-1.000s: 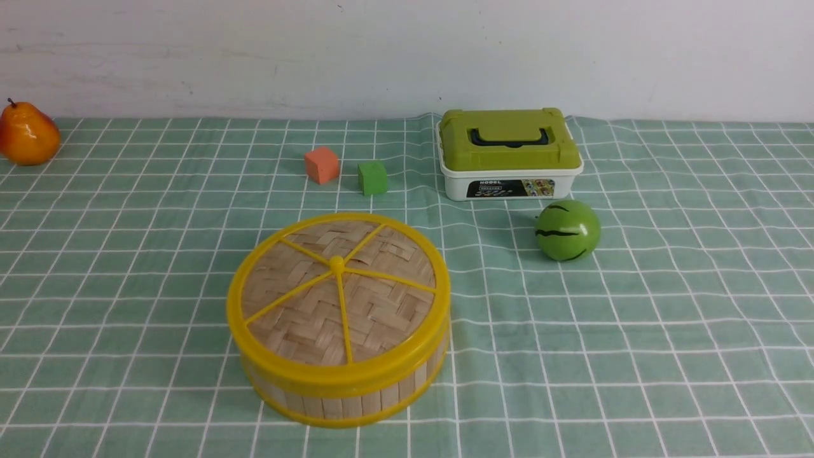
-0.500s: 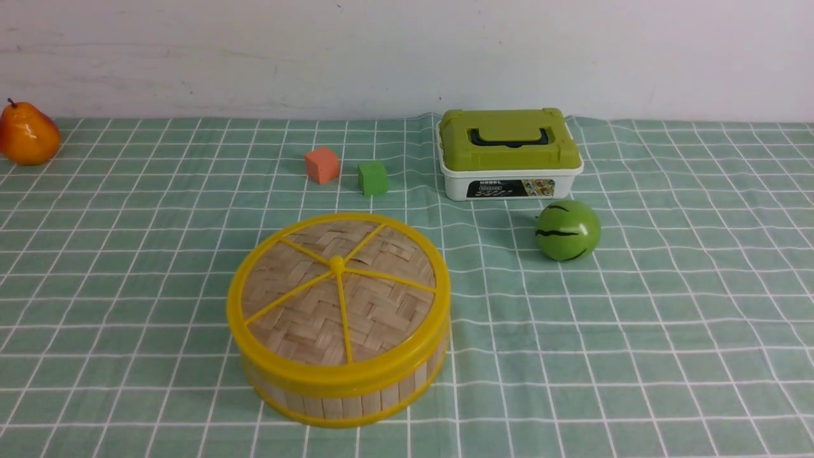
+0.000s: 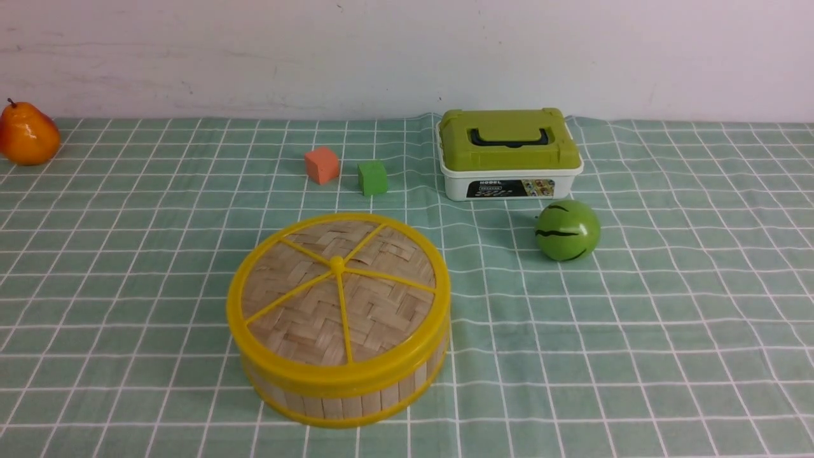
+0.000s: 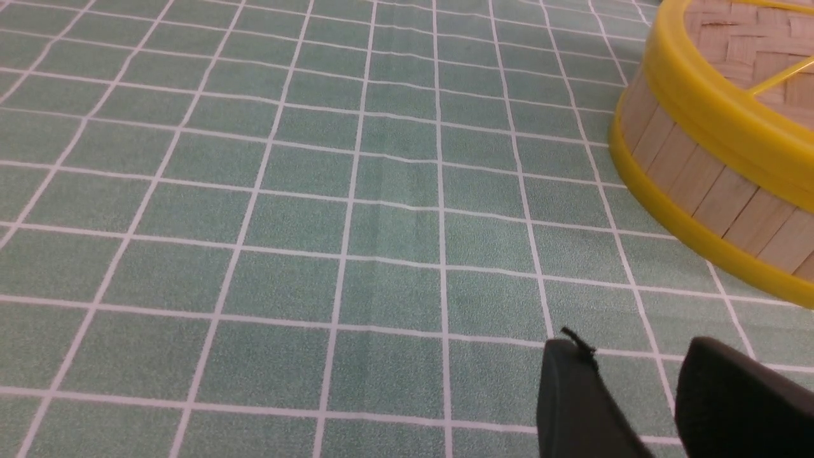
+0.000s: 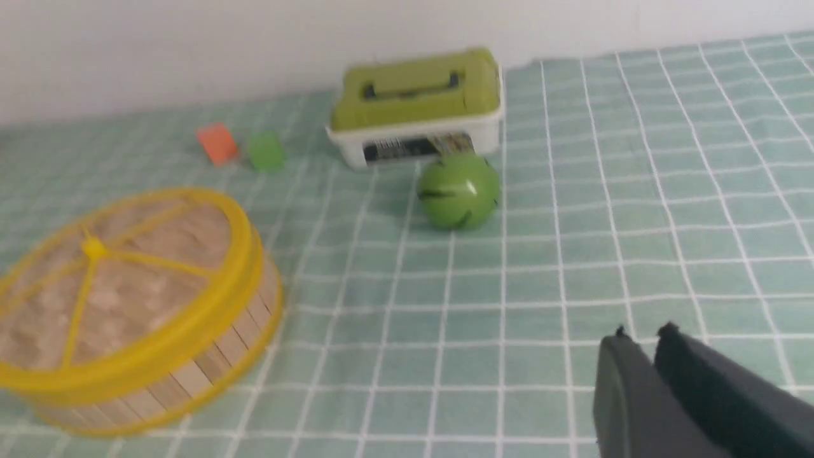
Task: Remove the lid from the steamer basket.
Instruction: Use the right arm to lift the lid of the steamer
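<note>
A green checked tablecloth covers the whole table up to a white wall. On it, near us and a little left of centre, we see the steamer basket, its pale slat wall standing between yellow rims. The lid sits flat and closed on top of it, woven tan bamboo with yellow spokes running to a centre knob, and nothing touches it. Farther back and to the right stands a white box with a green lid and a black handle. Just in front of that box, close to it but apart, lies a green ball with dark stripes. At the far left edge, near the wall, we find an orange pear. Between the pear and the box, well behind the basket, an orange cube and a green cube sit side by side with a small gap. Neither arm shows in the front view. In the left wrist view the left gripper hangs low over bare cloth beside the basket, its jaws parted and empty. In the blurred right wrist view the right gripper is over cloth well apart from the basket, its jaws pressed together on nothing.
</note>
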